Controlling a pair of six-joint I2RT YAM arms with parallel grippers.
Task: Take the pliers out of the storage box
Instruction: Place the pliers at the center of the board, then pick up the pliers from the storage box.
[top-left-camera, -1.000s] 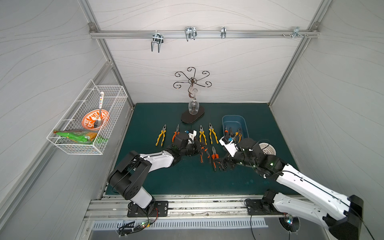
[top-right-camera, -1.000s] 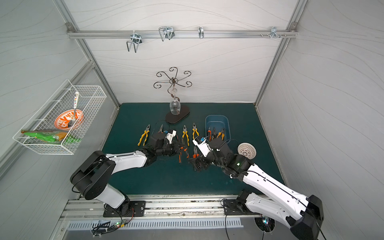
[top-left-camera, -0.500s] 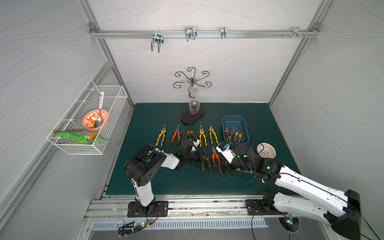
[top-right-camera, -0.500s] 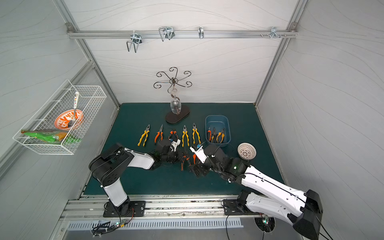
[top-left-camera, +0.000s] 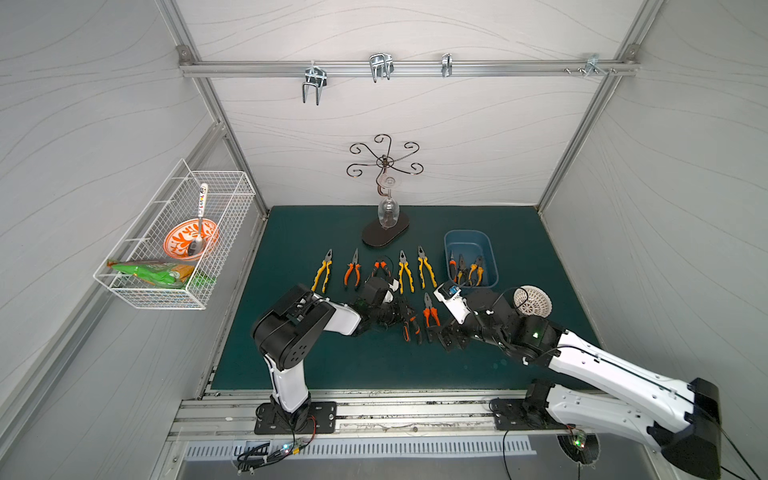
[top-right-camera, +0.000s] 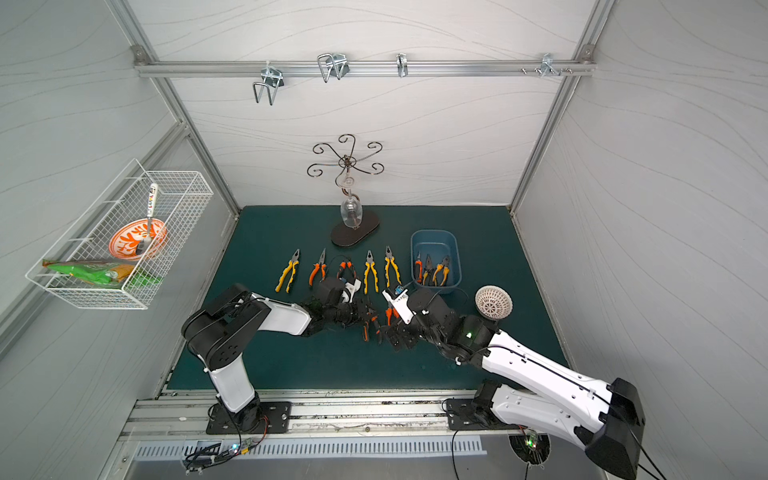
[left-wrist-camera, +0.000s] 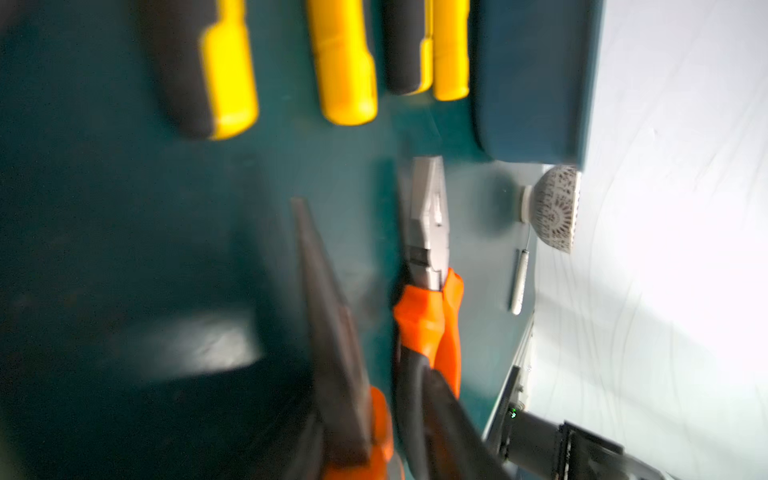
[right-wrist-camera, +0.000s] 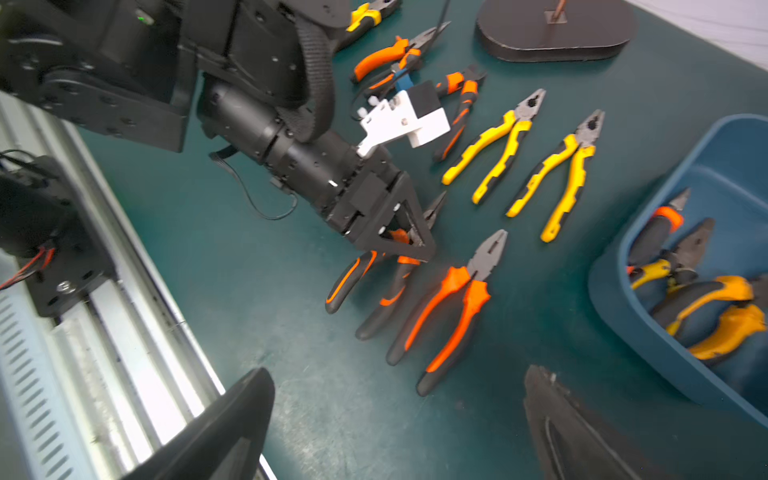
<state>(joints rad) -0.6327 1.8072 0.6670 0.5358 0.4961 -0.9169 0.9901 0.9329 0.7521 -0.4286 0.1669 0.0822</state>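
Seemingly ten pliers (right-wrist-camera: 706, 296), orange-and-yellow handles; blue storage box (right-wrist-camera: 732, 166)

White panel walls (top-left-camera: 415, 124), green mat (top-left-camera: 291, 232)

**Bright, even light overhead; left wrist picture blurred**

Soft light bounced off the white walls (top-left-camera: 415, 116), and the arms (top-left-camera: 602, 365) threw only faint shadows on the green mat (top-left-camera: 353, 365). Both top views bowed the frame posts (top-left-camera: 582, 137) outward at the edges. The left wrist view was smeared, with the yellow-handled pliers (left-wrist-camera: 345, 62) soft and the wall blown out. In the right wrist view the right gripper (right-wrist-camera: 399, 372) showed fingers (right-wrist-camera: 582, 436) out of focus.
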